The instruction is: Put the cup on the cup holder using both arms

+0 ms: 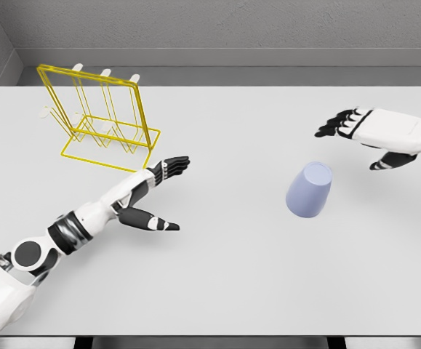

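A pale lavender cup (310,190) stands upside down on the white table, right of the middle. The yellow wire cup holder (101,116) with white pegs stands at the back left. My left hand (163,183) reaches over the table's middle left, fingers stretched out and thumb apart, holding nothing, just in front of the holder's base. My right hand (355,134) hovers above and to the right of the cup, fingers spread, a short gap away from it.
The white table (217,276) fills the view, with a grey wall behind it. The holder's flat wire base (115,145) extends toward my left hand.
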{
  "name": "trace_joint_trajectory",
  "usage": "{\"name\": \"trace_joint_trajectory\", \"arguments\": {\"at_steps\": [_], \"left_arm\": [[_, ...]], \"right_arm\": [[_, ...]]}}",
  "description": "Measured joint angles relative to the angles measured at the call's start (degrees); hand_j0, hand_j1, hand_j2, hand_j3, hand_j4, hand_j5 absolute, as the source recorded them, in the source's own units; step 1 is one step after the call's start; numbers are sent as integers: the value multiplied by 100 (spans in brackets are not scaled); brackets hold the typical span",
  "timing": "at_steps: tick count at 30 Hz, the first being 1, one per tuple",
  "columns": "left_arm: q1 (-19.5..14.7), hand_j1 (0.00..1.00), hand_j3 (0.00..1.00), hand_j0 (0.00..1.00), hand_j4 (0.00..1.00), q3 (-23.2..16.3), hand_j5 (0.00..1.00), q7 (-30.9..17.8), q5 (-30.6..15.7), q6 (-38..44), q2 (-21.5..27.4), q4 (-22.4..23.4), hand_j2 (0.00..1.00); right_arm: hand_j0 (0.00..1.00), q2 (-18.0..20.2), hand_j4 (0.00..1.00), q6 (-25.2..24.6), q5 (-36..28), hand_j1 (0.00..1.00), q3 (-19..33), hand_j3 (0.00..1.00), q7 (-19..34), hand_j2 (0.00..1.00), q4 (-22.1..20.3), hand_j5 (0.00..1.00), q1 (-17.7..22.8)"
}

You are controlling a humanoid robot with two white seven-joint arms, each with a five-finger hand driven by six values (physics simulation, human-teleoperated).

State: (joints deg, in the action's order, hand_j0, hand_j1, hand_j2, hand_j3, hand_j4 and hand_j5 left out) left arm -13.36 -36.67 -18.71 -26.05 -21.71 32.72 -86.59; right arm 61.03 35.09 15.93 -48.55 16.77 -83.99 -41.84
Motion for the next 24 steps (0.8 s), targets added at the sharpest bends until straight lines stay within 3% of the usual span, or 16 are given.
{"name": "trace_joint_trajectory", "arguments": {"at_steps": [11, 24], "left_arm": [[26, 100, 100, 100, 100, 7, 100, 36, 28, -3, -266, 168, 100], [35, 100, 100, 100, 100, 9, 100, 43, 31, 3, -369, 269, 100]], "right_arm": [[100, -232, 100, 1, -2, 100, -44, 100, 420, 100, -209, 100, -9], [100, -350, 100, 2, 5, 100, -153, 100, 556, 100, -322, 100, -18]]}}
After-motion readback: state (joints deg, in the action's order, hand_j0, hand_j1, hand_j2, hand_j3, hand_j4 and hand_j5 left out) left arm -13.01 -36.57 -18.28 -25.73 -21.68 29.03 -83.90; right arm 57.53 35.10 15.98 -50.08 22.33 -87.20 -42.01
